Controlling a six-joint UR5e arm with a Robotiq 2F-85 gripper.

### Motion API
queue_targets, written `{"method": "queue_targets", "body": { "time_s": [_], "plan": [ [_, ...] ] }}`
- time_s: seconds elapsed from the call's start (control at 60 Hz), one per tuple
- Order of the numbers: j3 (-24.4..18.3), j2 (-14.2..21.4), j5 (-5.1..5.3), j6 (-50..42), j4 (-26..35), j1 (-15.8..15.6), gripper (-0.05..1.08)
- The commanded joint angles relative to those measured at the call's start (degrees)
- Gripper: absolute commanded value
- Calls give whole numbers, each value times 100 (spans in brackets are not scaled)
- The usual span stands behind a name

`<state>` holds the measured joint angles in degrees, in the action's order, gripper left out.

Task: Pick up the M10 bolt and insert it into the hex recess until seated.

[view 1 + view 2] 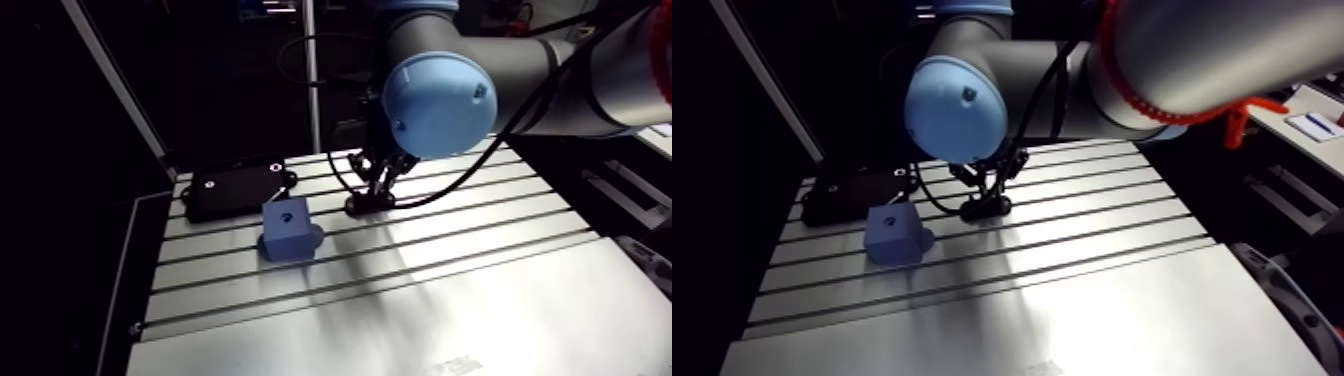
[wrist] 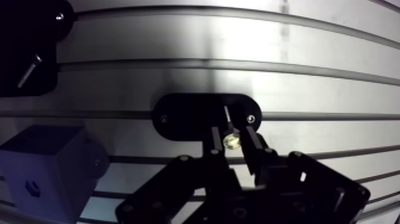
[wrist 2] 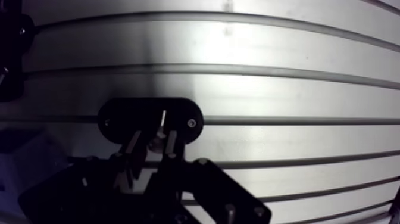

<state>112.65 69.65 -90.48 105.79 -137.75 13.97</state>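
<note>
Pincer [image 2: 232,133], grip cannot be told, straddling upright bolt [image 2: 231,141] in black holder [image 2: 178,113]; blue block [image 1: 288,230] lower left in arm view.

Blue block [image 2: 53,170] cut by wrist view edge; bolt [image 2: 231,140] contact with black holder [image 2: 184,113] unclear.

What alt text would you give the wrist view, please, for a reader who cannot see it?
The gripper hangs low over a shiny-headed bolt at a black oval plate on the slotted aluminium table. A blue block sits beside the gripper, and a black fixture lies beyond it.
</note>
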Motion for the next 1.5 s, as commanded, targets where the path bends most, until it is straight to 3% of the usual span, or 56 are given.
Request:
{"method": "queue_targets", "body": {
  "time_s": [0.017, 1.1, 1.25, 1.367, 1.5],
  "plan": [
    [7, 0, 0, -1, -2, -8, 67],
    [0, 8, 35, 24, -2, -15, 73],
    [-26, 42, 69, 69, 23, -9, 74],
    [-79, 60, 190, 69, 49, -9, 74],
    [-114, 137, 194, 69, 59, -8, 75]
  ]
}}
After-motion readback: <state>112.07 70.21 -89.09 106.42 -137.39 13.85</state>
